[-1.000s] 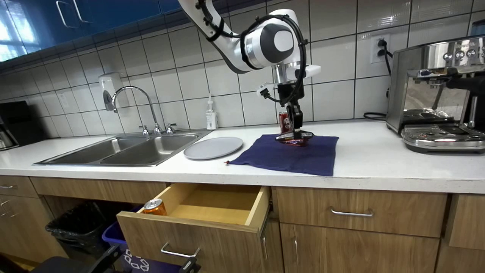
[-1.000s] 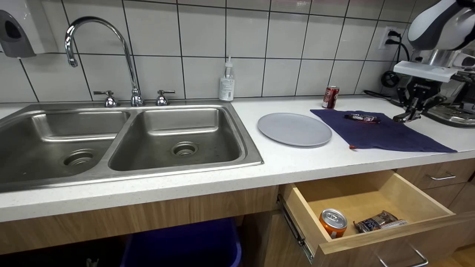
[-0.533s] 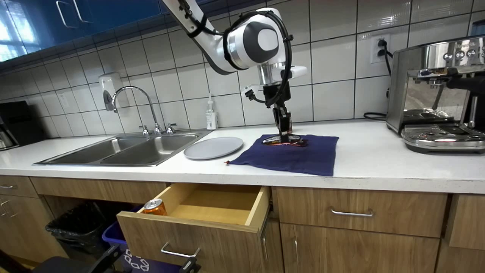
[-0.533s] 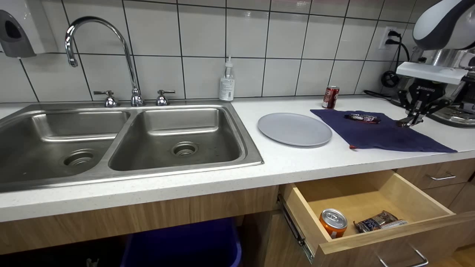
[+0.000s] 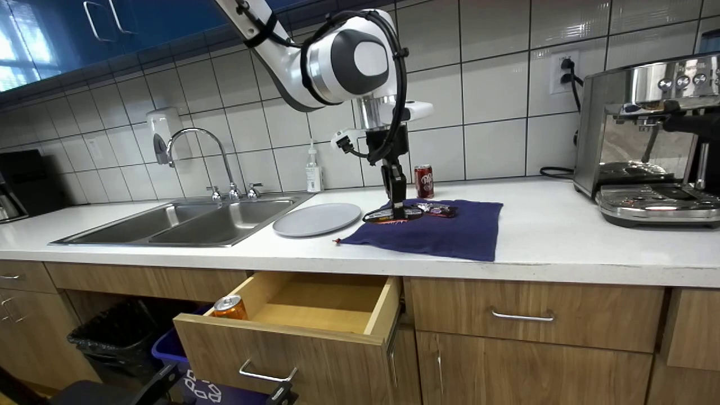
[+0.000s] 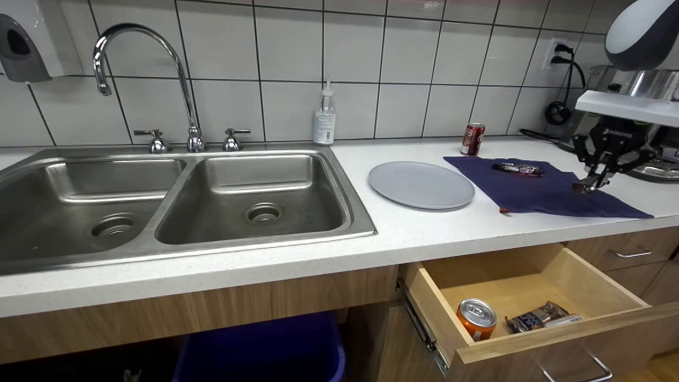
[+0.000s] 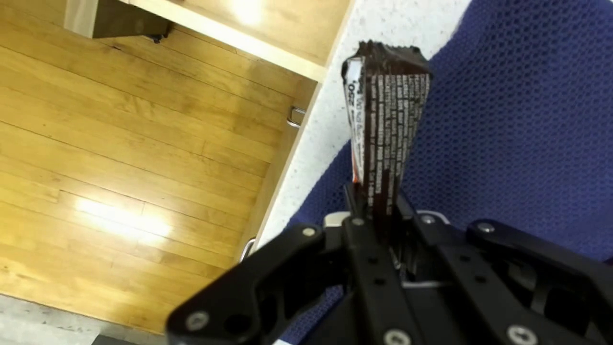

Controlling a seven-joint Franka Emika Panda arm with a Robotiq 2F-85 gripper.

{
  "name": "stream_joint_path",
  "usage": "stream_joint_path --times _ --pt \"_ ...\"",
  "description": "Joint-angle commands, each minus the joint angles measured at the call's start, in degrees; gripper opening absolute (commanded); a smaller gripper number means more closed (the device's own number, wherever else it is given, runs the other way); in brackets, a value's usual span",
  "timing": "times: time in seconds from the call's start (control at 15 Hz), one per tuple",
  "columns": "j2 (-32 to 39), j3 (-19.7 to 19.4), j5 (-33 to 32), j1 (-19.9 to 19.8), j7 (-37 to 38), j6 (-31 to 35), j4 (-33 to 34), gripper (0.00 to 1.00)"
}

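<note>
My gripper [image 7: 376, 203] is shut on a brown wrapped bar [image 7: 390, 124], which sticks out ahead of the fingertips in the wrist view. In an exterior view the gripper [image 5: 398, 212] and the held bar [image 5: 378, 216] are low over the left part of the blue cloth [image 5: 444, 239]. I cannot tell whether the bar touches the cloth. A second dark wrapped bar [image 6: 517, 169] lies on the cloth, apart from the gripper [image 6: 591, 184]; it also shows just right of the gripper in an exterior view [image 5: 441, 210].
A grey plate [image 6: 421, 185] lies between the sink [image 6: 360, 223] and the cloth. A red can [image 5: 424, 181] stands behind the cloth. Below the counter an open drawer [image 5: 281, 331] holds an orange can [image 6: 477, 318] and wrapped snacks [image 6: 538, 317]. A coffee machine [image 5: 655, 169] stands at the right.
The gripper has moved, with the bar in it, leftward across the cloth in an exterior view and toward the counter's front edge. The red can and the lying bar have come into clearer view.
</note>
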Motion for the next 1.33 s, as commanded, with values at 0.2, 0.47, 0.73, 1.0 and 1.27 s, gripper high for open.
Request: stream_joint_path --times 0.2,0.47,0.73,1.0,1.27 --pt "-7.96 1.2 -2.91 0.38 -0.19 2.97 -10.1 0.04" --pt "-10.38 2.02 -3.41 0.65 0.96 4.39 -14.28 0.04" --pt "-11.89 3.25 -3.0 0.84 2.03 6.54 -18.15 0.04" --pt "-12.48 4.54 -2.55 1.1 4.03 9.07 -21.62 0.04" --pt "-11.62 5.81 -1.94 1.45 6.13 11.18 -23.64 0.04"
